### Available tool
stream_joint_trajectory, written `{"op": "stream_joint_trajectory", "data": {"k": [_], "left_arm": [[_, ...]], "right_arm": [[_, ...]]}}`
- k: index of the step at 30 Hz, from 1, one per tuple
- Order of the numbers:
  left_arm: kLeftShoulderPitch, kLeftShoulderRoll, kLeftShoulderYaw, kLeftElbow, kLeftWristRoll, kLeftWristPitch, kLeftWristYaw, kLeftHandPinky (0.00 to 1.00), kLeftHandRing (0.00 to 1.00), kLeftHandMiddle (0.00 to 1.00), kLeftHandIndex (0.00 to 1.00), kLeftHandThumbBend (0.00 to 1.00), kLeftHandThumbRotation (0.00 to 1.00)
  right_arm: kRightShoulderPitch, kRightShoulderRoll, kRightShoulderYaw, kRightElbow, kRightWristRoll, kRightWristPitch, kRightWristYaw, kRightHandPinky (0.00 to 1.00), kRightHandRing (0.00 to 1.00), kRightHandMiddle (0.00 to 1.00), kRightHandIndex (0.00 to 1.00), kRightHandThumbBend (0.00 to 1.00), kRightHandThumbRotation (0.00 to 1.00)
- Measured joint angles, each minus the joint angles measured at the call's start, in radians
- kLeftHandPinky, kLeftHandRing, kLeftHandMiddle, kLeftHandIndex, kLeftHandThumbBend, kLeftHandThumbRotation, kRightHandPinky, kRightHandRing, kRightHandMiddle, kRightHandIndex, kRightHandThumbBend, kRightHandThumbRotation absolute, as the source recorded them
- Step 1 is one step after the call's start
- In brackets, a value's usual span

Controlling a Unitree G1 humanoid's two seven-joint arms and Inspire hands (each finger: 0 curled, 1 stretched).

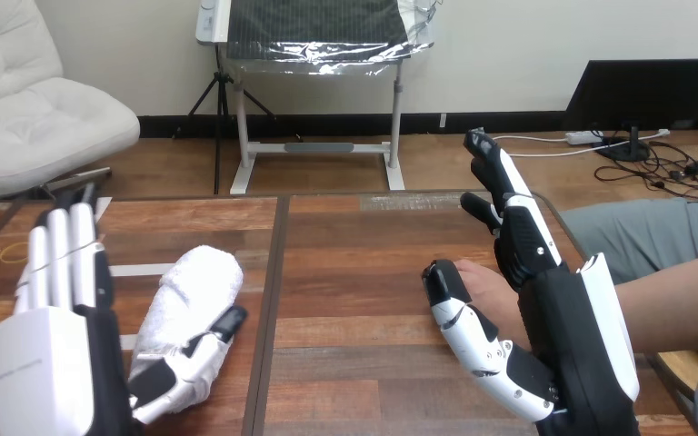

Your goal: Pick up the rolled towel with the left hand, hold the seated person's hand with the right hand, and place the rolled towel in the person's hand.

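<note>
A white rolled towel point(193, 304) lies on the wooden table point(354, 272), left of centre, pointing away from me. My left hand point(64, 350) stands just left of it with straight fingers pointing up; its thumb point(202, 345) rests against the towel's near end. The person's hand point(489, 292) reaches in from the right and sits in the gap between my right hand's thumb point(462, 325) and its straight fingers point(509, 204). My right hand point(574, 331) is open beside and partly around that hand, its fingers not curled on it. The person's forearm point(677, 300) runs behind my right hand.
A dark seam point(269, 309) splits the table between the towel and my right hand. A pale tape strip point(138, 270) lies left of the towel, and a thin yellow loop point(14, 252) sits near the left edge. The table's far edge point(327, 194) is close behind.
</note>
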Motion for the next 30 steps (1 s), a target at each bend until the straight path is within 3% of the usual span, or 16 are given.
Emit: {"op": "stream_joint_trajectory", "data": {"k": [7, 19, 30], "left_arm": [[-0.04, 0.003, -0.003, 0.013, 0.003, 0.073, -0.001, 0.85, 0.96, 1.0, 1.0, 0.88, 0.69], [-0.184, 0.01, -0.005, 0.103, 0.023, 0.191, -0.051, 0.94, 0.98, 1.0, 0.99, 0.89, 0.73], [-0.319, 0.027, -0.023, 0.228, 0.022, 0.252, -0.112, 0.86, 0.93, 0.97, 0.95, 0.89, 0.69]], "right_arm": [[0.0, 0.0, 0.0, 0.0, 0.011, 0.014, 0.013, 0.94, 1.0, 1.0, 0.97, 0.27, 0.46], [0.0, -0.001, -0.001, 0.0, 0.028, 0.046, 0.036, 0.97, 1.0, 1.0, 0.98, 0.28, 0.44], [0.001, -0.002, -0.009, -0.001, 0.028, 0.068, 0.043, 0.97, 1.0, 1.0, 0.98, 0.29, 0.4]]}}
